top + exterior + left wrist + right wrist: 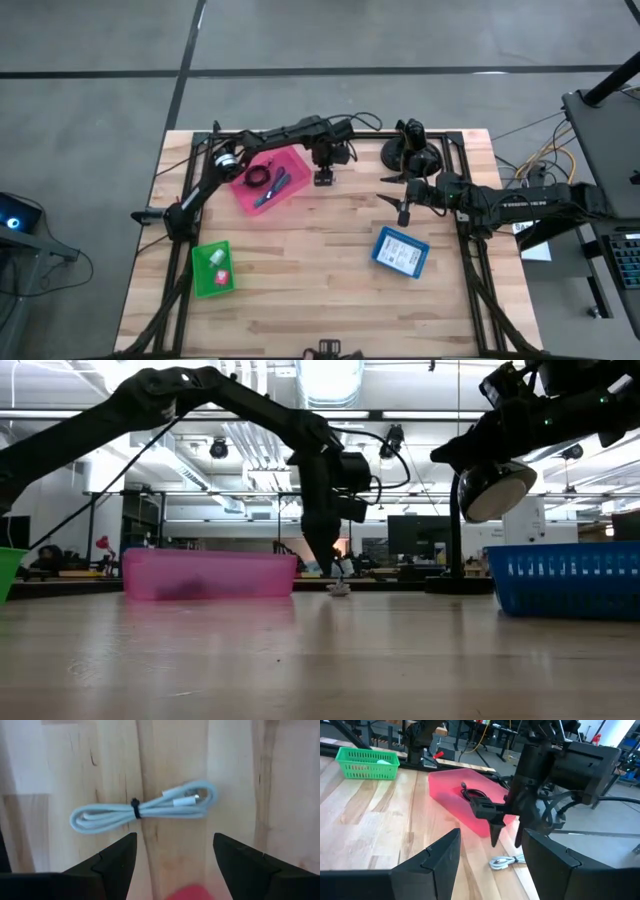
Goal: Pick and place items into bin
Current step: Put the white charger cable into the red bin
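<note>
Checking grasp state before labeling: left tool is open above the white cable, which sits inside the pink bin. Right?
Not quite. The white cable lies on the bare wooden table, beside the pink bin, not inside it. The left tool is open above it; see the left wrist view.

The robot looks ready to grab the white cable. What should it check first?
1. Left end effector open: ok.
2. Cable between the fingers' line: ok, it lies just ahead, bundled by a tie.
3. Fingers touching cable: not yet, ok.
4. Pink bin close by: ok.
5. Room in pink bin: ok, a few items inside.
6. Right end effector out of the way: ok, apart from the cable.
</note>
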You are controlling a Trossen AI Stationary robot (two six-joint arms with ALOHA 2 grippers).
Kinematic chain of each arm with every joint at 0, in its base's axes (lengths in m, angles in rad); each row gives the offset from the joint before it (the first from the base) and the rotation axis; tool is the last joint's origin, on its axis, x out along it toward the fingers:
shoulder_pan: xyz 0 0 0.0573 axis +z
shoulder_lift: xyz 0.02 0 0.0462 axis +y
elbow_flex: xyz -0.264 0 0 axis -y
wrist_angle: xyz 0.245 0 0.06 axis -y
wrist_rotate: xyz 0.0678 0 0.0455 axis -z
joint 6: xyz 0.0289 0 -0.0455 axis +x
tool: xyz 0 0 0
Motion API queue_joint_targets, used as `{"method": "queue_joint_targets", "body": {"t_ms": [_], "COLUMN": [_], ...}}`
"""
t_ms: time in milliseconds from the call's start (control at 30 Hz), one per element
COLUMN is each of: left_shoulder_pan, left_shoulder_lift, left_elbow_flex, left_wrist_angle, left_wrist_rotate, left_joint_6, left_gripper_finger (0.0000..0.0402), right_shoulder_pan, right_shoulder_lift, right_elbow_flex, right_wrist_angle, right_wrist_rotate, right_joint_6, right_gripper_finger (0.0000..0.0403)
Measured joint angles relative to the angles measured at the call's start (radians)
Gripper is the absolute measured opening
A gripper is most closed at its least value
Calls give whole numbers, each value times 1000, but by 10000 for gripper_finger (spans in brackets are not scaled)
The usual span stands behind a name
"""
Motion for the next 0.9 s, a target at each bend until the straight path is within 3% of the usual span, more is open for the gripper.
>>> {"method": "queue_joint_targets", "body": {"t_ms": [200, 300, 500, 667, 900], "left_shoulder_pan": [-36, -46, -43, -35, -37], "left_shoulder_lift": [0, 0, 0, 0, 0], "left_elbow_flex": [-5, -5, -7, -10, -14], "left_wrist_angle": [33, 51, 65, 176, 272], "left_wrist_rotate": [3, 10, 1, 10, -5], "left_joint_6": [49, -17, -466, -952, -1130], "left_gripper_finger": [246, 246, 246, 246, 246], "right_shoulder_pan": [0, 0, 0, 0, 0], "right_shoulder_lift": [0, 0, 0, 0, 0], "right_elbow_flex": [0, 0, 0, 0, 0], "right_wrist_angle": [0, 0, 1, 0, -6], "right_wrist_rotate": [0, 0, 0, 0, 0], "right_joint_6": [-2, -2, 1, 4, 12], "right_gripper_finger": [199, 199, 199, 199, 199]}}
